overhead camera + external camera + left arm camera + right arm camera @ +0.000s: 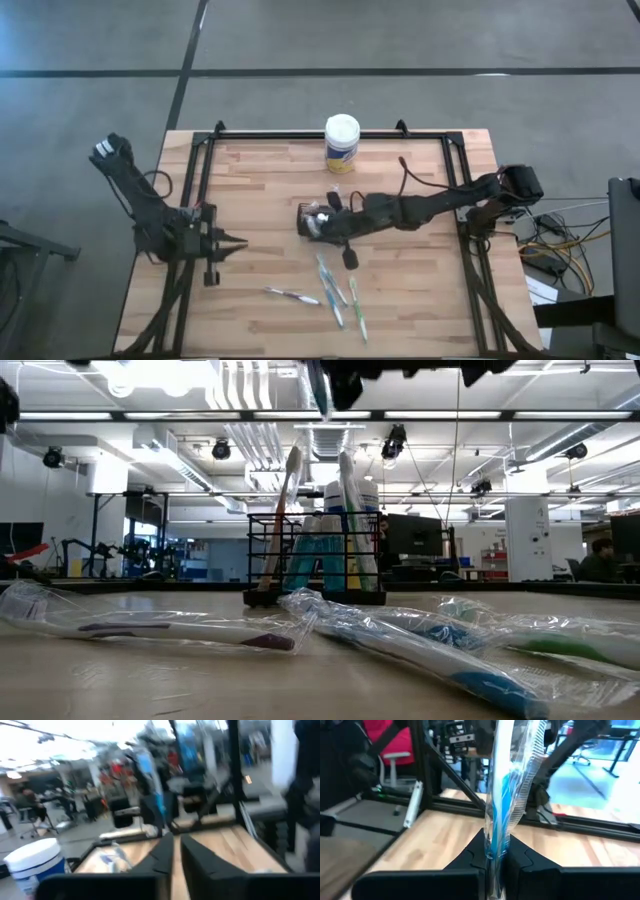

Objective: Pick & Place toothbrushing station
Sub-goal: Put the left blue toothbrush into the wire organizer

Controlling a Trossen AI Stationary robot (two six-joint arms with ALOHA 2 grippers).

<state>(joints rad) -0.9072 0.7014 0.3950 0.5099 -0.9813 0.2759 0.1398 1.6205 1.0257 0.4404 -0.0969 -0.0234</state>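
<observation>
Toothbrush [502, 805] in its clear wrapper sits pinched upright in the right gripper [495, 857], right above the caddy [316, 560] mid-table, presumably for dropping in. Left gripper [232, 241] waits nearly closed, empty, at the left edge.

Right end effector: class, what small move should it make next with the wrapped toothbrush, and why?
Probably lower the right end effector, shut on the blue wrapped toothbrush, toward the black caddy below it. The brush hangs upright over the caddy, which already holds others, while several wrapped brushes lie on the table.
</observation>
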